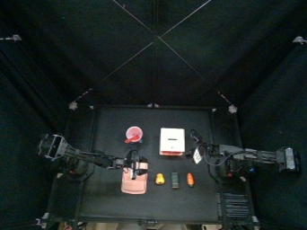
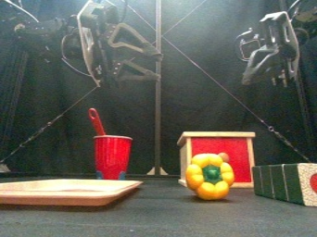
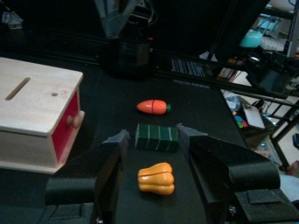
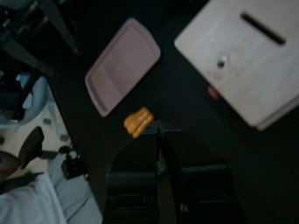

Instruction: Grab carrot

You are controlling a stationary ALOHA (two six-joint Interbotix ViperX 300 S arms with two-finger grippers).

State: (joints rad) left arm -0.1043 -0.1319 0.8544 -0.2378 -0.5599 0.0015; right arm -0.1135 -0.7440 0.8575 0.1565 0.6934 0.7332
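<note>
The carrot (image 3: 153,107), small, probably light, rigid and slick, lies free on the table (image 3: 105,87) beyond the dark green block (image 3: 155,136), best pinched across its middle by the right gripper, whose fingers must first open.

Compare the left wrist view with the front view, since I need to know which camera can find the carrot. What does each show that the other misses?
Of the two, only the left wrist view shows the carrot, lying on the table beyond the dark green block. Of the two, only the front view shows the red cup and the pink tray. It has no carrot in sight. Both show the wooden box, the yellow pepper and the green block.
</note>
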